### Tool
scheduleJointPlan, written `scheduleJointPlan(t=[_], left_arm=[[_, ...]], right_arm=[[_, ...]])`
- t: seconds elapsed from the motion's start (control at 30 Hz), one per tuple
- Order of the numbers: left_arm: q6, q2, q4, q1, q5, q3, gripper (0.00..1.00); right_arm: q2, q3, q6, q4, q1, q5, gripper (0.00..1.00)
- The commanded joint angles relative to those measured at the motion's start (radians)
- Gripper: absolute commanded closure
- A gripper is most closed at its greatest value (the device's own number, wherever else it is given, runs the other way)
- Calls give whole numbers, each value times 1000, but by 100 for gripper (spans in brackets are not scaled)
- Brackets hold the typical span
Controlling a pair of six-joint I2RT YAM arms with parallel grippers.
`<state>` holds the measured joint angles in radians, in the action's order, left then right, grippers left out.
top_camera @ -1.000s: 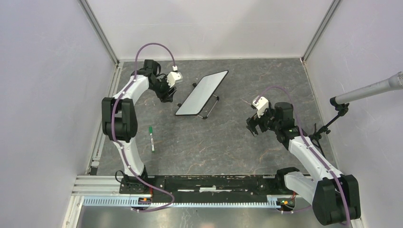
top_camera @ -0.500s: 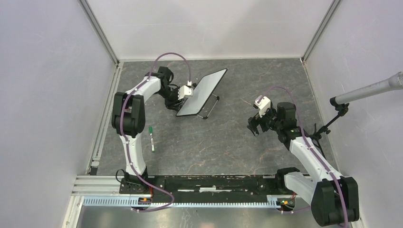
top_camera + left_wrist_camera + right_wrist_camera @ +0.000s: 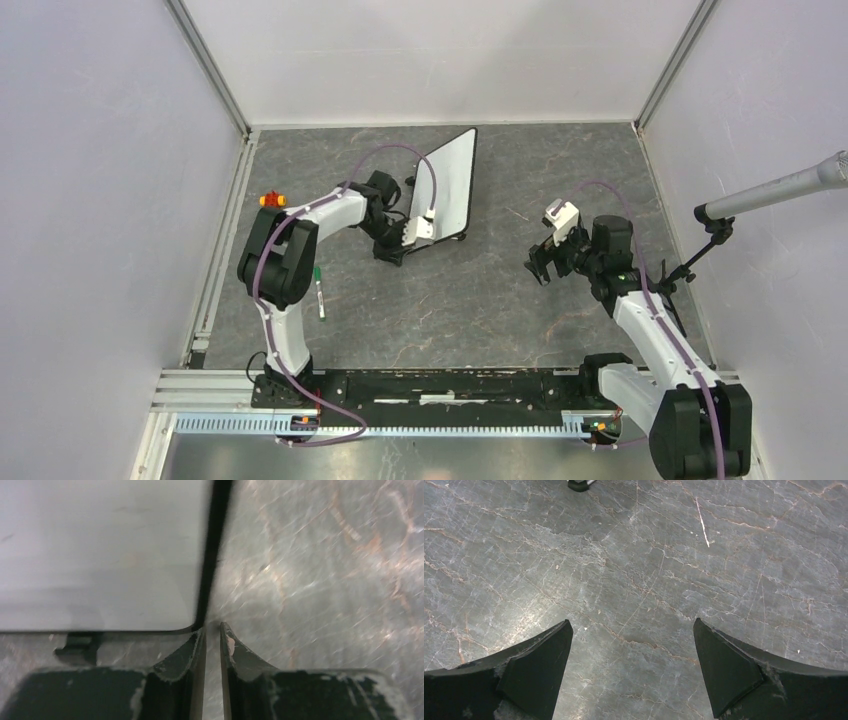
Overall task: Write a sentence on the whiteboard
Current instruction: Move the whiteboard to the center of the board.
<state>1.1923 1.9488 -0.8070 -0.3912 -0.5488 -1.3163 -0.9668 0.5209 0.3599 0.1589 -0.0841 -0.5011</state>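
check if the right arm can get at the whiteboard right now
Probably yes. The right gripper is open over bare table, nothing lies between it and the whiteboard, and the left gripper sits only at its near corner.

A: How is the overhead view lit?
B: Bright, even light from above, with only faint, soft shadows on the table (image 3: pixel 480 310). The whiteboard (image 3: pixel 452 180), toward 12 o'clock, looks flat pale grey, without hard glare.
A: Left wrist?
B: Blurred and smeared throughout. The board is washed out at 10 o'clock; the left gripper (image 3: pixel 212 629) at 6 o'clock is dark and soft-edged.
A: Right wrist?
B: Sharp. Stone veins glint around 8 o'clock; the right gripper (image 3: pixel 632 622) shows as near-black shapes at 5 and 7 o'clock.
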Motion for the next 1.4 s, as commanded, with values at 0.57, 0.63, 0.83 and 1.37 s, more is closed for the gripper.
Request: scheduleJointPlan(t=[0.57,0.63,0.83,1.37], left_arm=[[-20,75,7,62,135,-269,51],[-22,99,9,53,122,-286,49],[-8,121,6,9,118,-264,44],[-227,103,7,-229,91,-183,63]], right_arm=[[76,-5,-16,11,40,-30,2],[78,-1,-15,15,41,-28,2],[80,17,-9,45,49,-40,2],[112,64,14,134,108,-67,2]])
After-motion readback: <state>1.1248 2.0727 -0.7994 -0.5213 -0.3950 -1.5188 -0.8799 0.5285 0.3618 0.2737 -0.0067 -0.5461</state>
